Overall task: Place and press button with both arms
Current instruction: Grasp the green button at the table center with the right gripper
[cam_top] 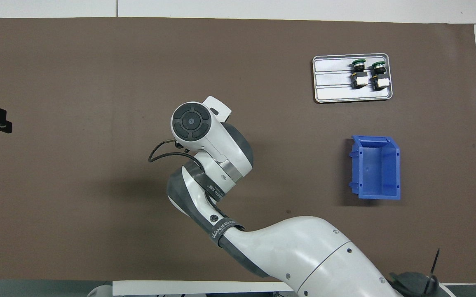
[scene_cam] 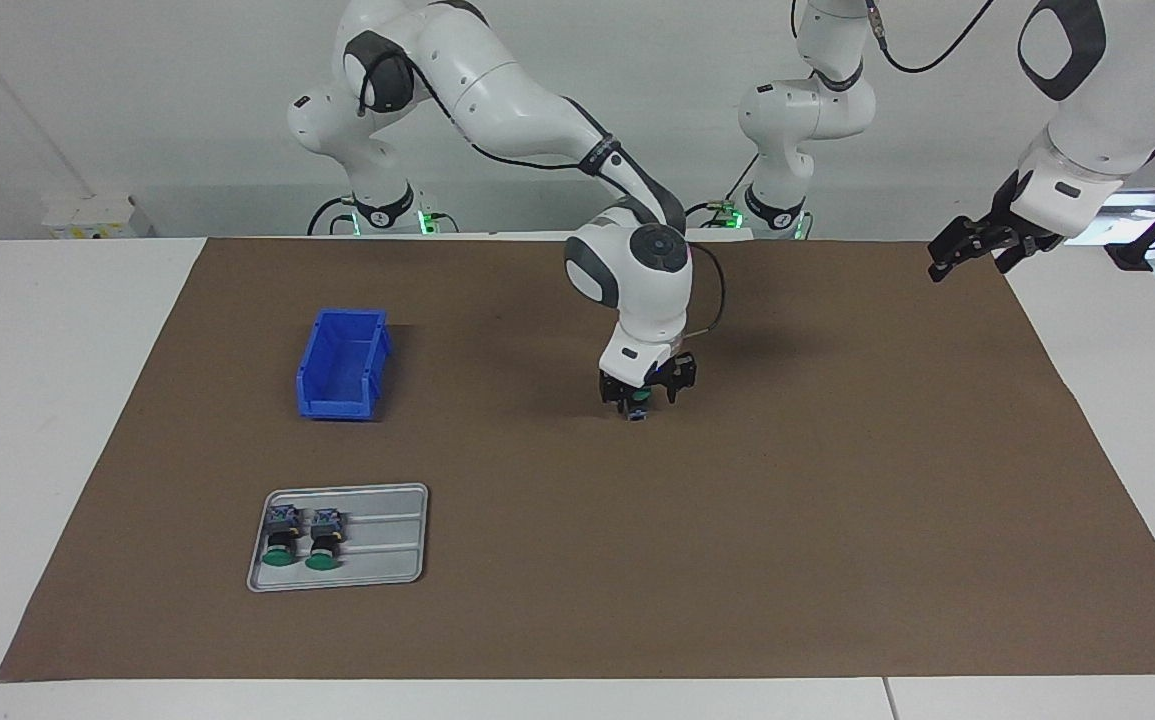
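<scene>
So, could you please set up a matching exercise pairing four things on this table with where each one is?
Things:
1. blue plastic bin
2. grey metal tray
3. right gripper
4. left gripper

Places:
A. raised over the brown mat's edge at the left arm's end
B. low over the middle of the brown mat, a green-capped button between its fingers
C. empty, nearer the robots than the tray
D. holding two green-capped buttons lying side by side

Pairs: 1-C, 2-D, 3-B, 4-A
</scene>
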You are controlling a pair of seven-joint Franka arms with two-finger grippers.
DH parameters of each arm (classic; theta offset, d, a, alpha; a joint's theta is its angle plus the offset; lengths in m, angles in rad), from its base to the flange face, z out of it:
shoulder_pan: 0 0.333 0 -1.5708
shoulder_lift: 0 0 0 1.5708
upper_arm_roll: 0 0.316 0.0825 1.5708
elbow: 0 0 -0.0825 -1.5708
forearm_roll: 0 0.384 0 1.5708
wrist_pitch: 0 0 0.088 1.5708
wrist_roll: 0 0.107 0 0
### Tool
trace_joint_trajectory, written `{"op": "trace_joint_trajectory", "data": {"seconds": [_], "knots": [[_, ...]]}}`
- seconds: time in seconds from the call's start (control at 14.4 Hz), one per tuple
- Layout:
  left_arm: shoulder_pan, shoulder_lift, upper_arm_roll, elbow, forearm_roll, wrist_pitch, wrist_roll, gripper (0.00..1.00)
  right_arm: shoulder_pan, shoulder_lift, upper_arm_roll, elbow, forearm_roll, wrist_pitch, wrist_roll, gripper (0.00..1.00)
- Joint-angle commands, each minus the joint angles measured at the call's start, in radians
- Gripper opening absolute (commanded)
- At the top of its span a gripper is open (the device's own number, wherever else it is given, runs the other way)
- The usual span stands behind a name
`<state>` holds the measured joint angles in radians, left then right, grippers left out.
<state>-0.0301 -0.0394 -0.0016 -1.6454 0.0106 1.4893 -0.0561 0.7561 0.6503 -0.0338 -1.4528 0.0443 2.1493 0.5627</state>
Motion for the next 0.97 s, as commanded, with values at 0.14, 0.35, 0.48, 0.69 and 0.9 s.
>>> {"op": "trace_joint_trajectory", "data": {"seconds": [0.14,0.35,0.48,0.69,0.9], "knots": [[-0.001,-0.007,-0.005,0.004,0.014,-0.017,0.002,1.00,-0.012,-0.029,0.005,-0.041,0.003,0.017,0.000,0.54],[-0.004,-0.010,-0.006,0.003,0.014,-0.017,0.005,1.00,-0.020,-0.035,0.005,-0.018,0.002,-0.041,-0.001,0.16],[-0.004,-0.010,-0.006,0.003,0.014,-0.015,0.012,1.00,-0.029,-0.035,0.003,0.043,-0.001,-0.115,-0.003,0.08],[-0.004,-0.010,-0.006,0.003,0.014,-0.017,0.009,1.00,-0.095,-0.104,0.000,0.043,-0.008,-0.149,-0.015,0.00],[-0.002,-0.010,-0.005,0.003,0.014,-0.021,0.002,1.00,-0.237,-0.295,0.000,-0.116,-0.008,-0.189,-0.137,0.00]]}}
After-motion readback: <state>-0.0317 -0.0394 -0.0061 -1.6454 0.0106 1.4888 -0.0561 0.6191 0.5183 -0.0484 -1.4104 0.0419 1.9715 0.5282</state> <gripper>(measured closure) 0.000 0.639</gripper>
